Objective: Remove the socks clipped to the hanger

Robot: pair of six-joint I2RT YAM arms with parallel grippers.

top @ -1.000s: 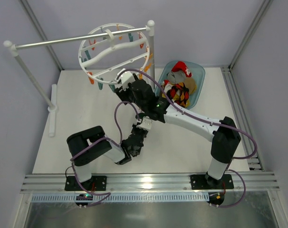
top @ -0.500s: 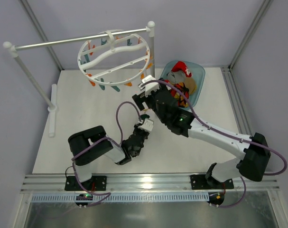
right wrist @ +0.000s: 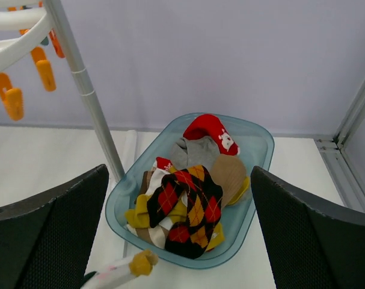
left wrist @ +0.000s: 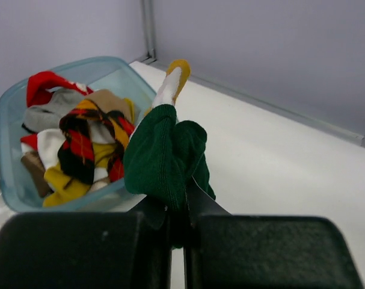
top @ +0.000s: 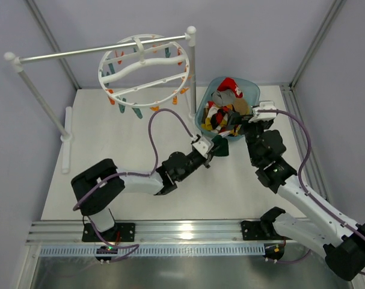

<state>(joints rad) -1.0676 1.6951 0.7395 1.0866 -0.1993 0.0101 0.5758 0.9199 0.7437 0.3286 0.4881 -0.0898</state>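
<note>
Left wrist view: we see the left gripper clenched on the dark green sock; the sock's long axis runs straight away from the jaws, its white-and-yellow tip farthest out, just beside the teal bin; other socks lie heaped inside the bin; in the top view we find the right gripper spread wide above it; the hanger hangs from the rail.
</note>
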